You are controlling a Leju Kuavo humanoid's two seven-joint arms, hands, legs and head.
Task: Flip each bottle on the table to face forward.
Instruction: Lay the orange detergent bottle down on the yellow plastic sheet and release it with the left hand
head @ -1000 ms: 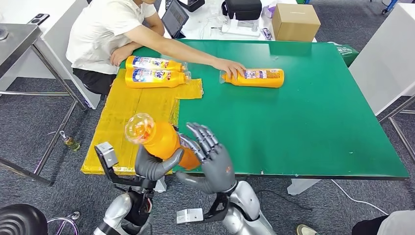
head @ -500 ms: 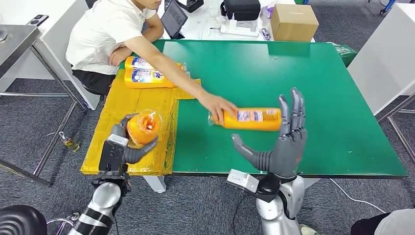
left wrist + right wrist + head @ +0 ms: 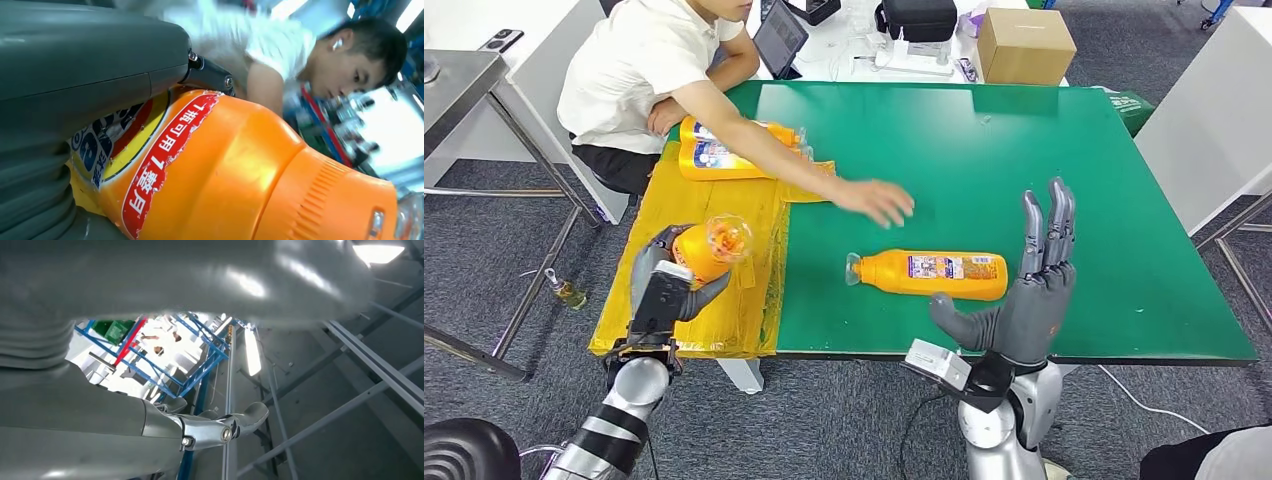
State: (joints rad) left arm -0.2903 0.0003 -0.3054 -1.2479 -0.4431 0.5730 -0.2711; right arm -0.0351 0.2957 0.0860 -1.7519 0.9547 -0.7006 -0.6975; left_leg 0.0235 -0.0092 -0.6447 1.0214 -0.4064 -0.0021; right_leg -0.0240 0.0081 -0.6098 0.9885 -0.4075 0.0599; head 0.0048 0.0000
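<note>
Fingers (image 3: 650,262) of the left hand (image 3: 664,285) wrap an orange bottle (image 3: 704,251) near the front edge of the yellow mat (image 3: 689,215), its clear cap tilted up toward the camera. In the left wrist view the held bottle's label (image 3: 150,165) carries a red band with white Chinese characters, "1瓶可用1整月", beside dark blue lettering too cropped to read. On the other side the right hand (image 3: 1029,300) stands upright at the near edge of the bench (image 3: 1064,200), palm raised, fingers (image 3: 1049,230) spread and straight, thumb out, holding nothing.

Just beyond that hand a second orange bottle (image 3: 929,274) lies on its side on the green bench surface, cap pointing toward the mat, its label facing up; the print is too small to make out. Further back a person's hand (image 3: 876,199) hovers open over the bench, apart from that bottle. Behind the arm two more orange bottles (image 3: 724,150) lie side by side at the far end of the mat, blue-and-white labels showing. Past the bench sit a cardboard box (image 3: 1026,44), a black bag (image 3: 921,18) and a tablet (image 3: 779,38).
</note>
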